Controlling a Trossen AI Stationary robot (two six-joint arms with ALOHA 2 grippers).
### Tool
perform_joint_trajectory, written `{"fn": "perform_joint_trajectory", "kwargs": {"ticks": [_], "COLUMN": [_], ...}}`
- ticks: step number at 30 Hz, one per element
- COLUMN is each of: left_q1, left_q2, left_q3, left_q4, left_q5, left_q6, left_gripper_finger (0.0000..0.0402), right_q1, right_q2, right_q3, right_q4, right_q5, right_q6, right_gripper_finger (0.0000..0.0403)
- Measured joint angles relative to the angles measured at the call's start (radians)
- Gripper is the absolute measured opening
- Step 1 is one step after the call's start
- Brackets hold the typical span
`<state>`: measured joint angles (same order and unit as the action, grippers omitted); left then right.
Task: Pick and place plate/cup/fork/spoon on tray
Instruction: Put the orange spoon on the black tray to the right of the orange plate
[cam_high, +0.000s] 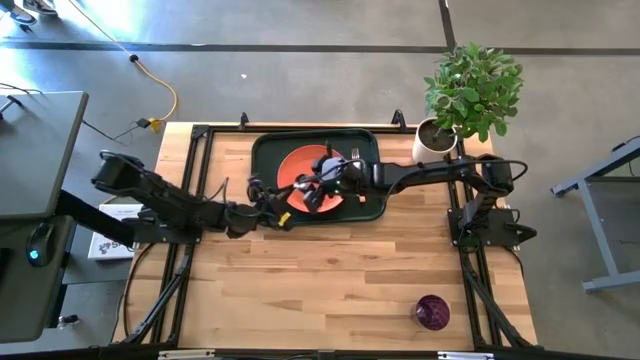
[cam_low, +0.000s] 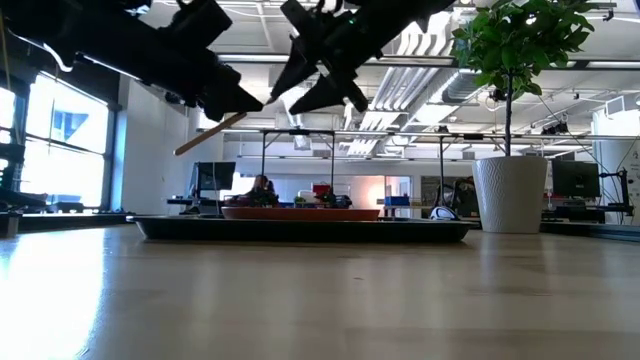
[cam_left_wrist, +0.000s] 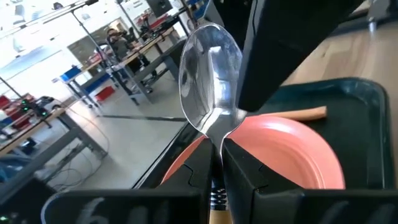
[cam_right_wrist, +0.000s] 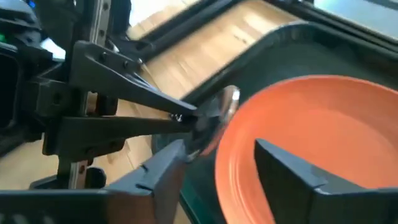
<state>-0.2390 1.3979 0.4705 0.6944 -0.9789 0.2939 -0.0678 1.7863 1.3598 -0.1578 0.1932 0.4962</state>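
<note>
The dark green tray (cam_high: 365, 150) lies at the table's far middle with the orange-red plate (cam_high: 298, 165) on its left half. My left gripper (cam_high: 278, 207) is shut on the spoon (cam_left_wrist: 208, 74) above the tray's near left rim. My right gripper (cam_high: 322, 190) is open and empty over the plate, its fingers (cam_right_wrist: 283, 174) on either side of the plate's edge in the right wrist view. An orange handle (cam_left_wrist: 306, 113) lies on the tray beyond the plate; its silver fork head shows in the high view. The purple cup (cam_high: 432, 312) stands on the table at the near right. My left gripper pinches the spoon's neck (cam_left_wrist: 218, 132), just below the silver bowl, between its two fingers. The bowl sticks out beyond the fingertips. The orange handle (cam_low: 205, 135) slants back and down under the gripper. The spoon is lifted clear of tray and table.
A white pot with a green plant (cam_high: 470, 90) stands at the table's far right corner, next to the tray. The two grippers are close together over the tray's left half. Bare wood lies across the near half of the table (cam_high: 320, 290).
</note>
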Motion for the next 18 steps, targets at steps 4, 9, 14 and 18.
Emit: {"fn": "perform_joint_trajectory", "kwargs": {"ticks": [4, 9, 14, 18], "left_q1": [0.001, -0.01, -0.028, -0.04], "left_q2": [0.072, 0.145, 0.179, 0.181], "left_q3": [0.05, 0.099, 0.129, 0.13], "left_q4": [0.0, 0.005, 0.002, 0.008], "left_q5": [-0.003, -0.03, -0.019, 0.006], "left_q6": [-0.001, 0.002, 0.001, -0.028], "left_gripper_finger": [0.0016, 0.0017, 0.0015, 0.0015], "right_q1": [-0.001, -0.003, -0.003, -0.006], "right_q2": [0.0, 0.0, 0.0, 0.0], "right_q3": [0.0, -0.001, -0.001, 0.0], "right_q4": [-0.044, -0.065, -0.055, -0.053], "right_q5": [-0.016, -0.037, 0.017, 0.053], "right_q6": [0.002, 0.001, 0.014, -0.006], "right_gripper_finger": [0.0118, 0.0016, 0.0028, 0.0022]}}
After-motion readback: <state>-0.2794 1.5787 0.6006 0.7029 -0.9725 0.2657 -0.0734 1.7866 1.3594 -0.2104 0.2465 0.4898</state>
